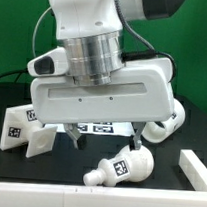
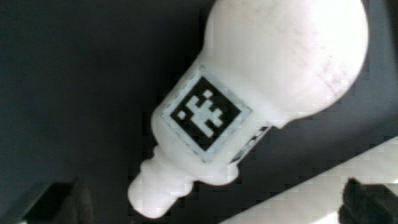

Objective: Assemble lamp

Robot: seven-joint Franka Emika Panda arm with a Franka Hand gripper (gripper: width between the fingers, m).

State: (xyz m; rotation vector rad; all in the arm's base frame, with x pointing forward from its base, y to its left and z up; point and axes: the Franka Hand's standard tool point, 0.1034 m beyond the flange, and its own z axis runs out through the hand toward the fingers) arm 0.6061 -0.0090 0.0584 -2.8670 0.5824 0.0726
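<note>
White bulb [image 1: 119, 169] lies sideways between base [image 1: 20, 126] and shade [image 1: 168, 120].

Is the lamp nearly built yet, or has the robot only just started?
Only just started. Nothing is joined: the base block, the shade and the bulb lie apart on the table. In hand: nothing; the open gripper hangs over the lying bulb, a finger on each side. Left: grasp the bulb, then put all parts together.
</note>
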